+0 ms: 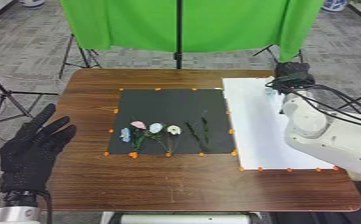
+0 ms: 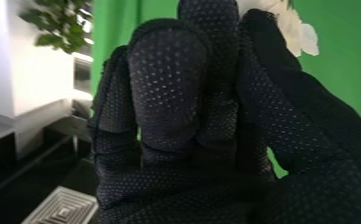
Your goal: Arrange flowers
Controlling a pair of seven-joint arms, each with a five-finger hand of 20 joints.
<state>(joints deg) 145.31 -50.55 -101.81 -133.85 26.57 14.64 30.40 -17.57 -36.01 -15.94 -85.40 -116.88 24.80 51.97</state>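
While pinching a white flower [image 2: 292,29] in right robot hand [image 1: 294,75] near counter [image 1: 141,185]'s far edge, probably for placing, shown with left robot hand [image 1: 32,152] empty, other flowers [image 1: 174,130] on mat [image 1: 159,106], presumably for easy picking.

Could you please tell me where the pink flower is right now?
In the head view, the pink flower lies on the left part of the black mat, between the blue flower and the pale blue one.

Brown table [image 1: 159,187], black mat [image 1: 159,105], white sheet [image 1: 270,150], orange tabs [image 1: 133,155]
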